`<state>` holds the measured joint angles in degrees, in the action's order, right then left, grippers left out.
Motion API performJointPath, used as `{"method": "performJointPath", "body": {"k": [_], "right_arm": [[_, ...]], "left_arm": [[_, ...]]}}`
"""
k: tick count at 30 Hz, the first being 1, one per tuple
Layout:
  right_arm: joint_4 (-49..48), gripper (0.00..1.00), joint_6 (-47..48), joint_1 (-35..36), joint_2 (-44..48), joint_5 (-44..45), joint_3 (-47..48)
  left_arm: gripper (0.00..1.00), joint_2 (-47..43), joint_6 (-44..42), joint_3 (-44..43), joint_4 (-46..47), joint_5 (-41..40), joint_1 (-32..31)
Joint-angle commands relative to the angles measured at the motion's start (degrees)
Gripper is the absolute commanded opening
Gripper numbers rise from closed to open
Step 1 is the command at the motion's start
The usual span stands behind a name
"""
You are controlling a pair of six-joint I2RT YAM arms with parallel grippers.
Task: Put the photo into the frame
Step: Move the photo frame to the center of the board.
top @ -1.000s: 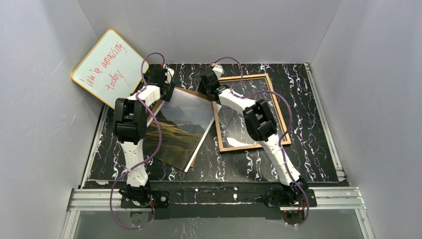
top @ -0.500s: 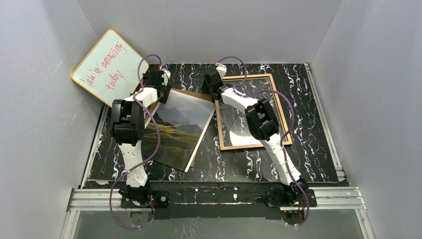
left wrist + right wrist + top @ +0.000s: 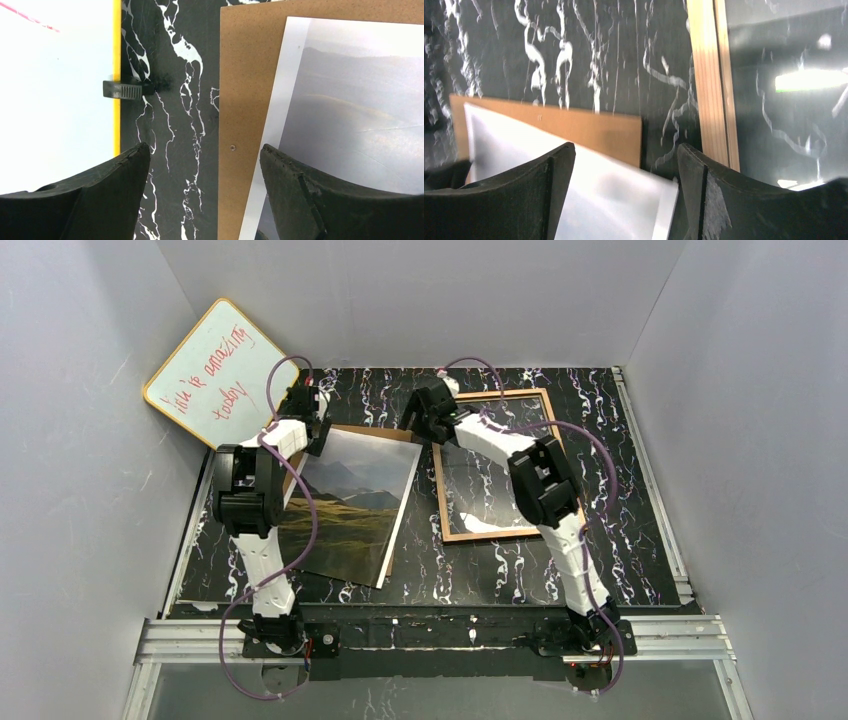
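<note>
The photo [image 3: 350, 505] lies face up on the brown hardboard panel [image 3: 375, 428], left of centre. The frame [image 3: 555, 460] lies to its right, wood-coloured back up, with its glass pane [image 3: 480, 490] showing the table through it. My left gripper [image 3: 318, 435] is open over the panel's far left edge. In the left wrist view the gripper [image 3: 204, 150] spans marble and the panel [image 3: 245, 100], with the photo [image 3: 350, 100] to the right. My right gripper [image 3: 418, 430] is open; in the right wrist view the gripper [image 3: 625, 150] has the photo's far right corner [image 3: 614, 200] between its fingers, beside the frame [image 3: 709, 100].
A yellow-edged whiteboard [image 3: 215, 370] with red writing leans against the back left wall, also in the left wrist view [image 3: 50, 100], with a black clip [image 3: 127, 90] at its edge. Grey walls enclose the black marble table [image 3: 620, 540]. A metal rail [image 3: 430, 632] runs along the near edge.
The photo and panel have turned and shifted left, away from the frame's left edge. My left gripper moved left. My right gripper opened wider at the photo's far right corner.
</note>
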<state>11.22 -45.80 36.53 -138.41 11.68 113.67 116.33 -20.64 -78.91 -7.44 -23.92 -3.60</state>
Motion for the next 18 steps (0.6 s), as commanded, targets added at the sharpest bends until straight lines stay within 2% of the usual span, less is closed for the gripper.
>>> {"method": "performJointPath", "body": {"k": [1,5,9,14,18], "right_arm": [[1.39,0.84,-6.25,0.48,14.46,-10.93,-12.65],[-2.72,0.85,-9.64,1.95,22.77,-14.62,-28.27],[-7.65,0.85,-12.7,3.2,26.85,-17.88,-38.13],[-5.53,0.83,-12.16,5.87,24.92,-16.83,-37.32],[-8.09,0.8,-12.64,6.18,24.32,-15.5,-38.17]], "left_arm": [[0.82,2.2,0.05,1.68,-17.62,2.26,1.34],[0.9,-0.09,0.48,-2.29,-21.25,3.84,1.48],[0.93,-2.25,-0.12,-3.37,-24.6,4.52,1.47],[0.95,-5.46,-4.25,-2.3,-25.25,3.48,2.54],[0.96,-7.26,-6.69,-1.65,-25.39,3.1,4.38]]}}
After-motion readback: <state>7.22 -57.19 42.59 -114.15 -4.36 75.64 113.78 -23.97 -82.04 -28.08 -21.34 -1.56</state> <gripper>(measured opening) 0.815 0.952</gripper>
